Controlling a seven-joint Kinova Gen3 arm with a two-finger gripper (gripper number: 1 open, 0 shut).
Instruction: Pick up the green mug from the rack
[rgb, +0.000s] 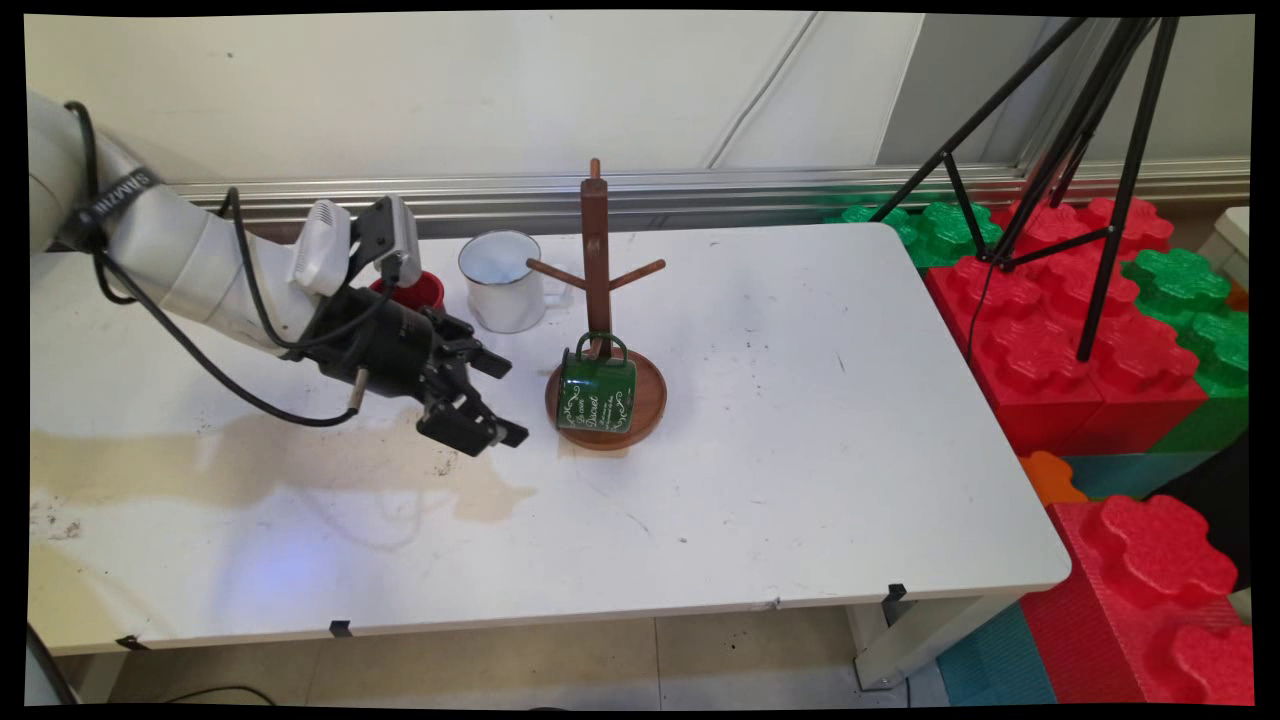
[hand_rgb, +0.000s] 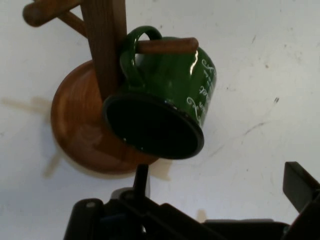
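A green enamel mug with white lettering hangs by its handle on a low peg of a brown wooden mug tree, its mouth facing left over the round base. My gripper is just left of the mug, level with it, open with nothing between its fingers. In the hand view the green mug is close ahead with its dark mouth facing me. The peg passes through its handle beside the post. My gripper shows at the bottom edge, a short gap from the mug.
A white enamel mug stands behind the gripper, left of the tree, and a red cup is partly hidden by the hand. A brownish shadow spreads under the arm. A black tripod and red and green foam blocks stand off the right edge.
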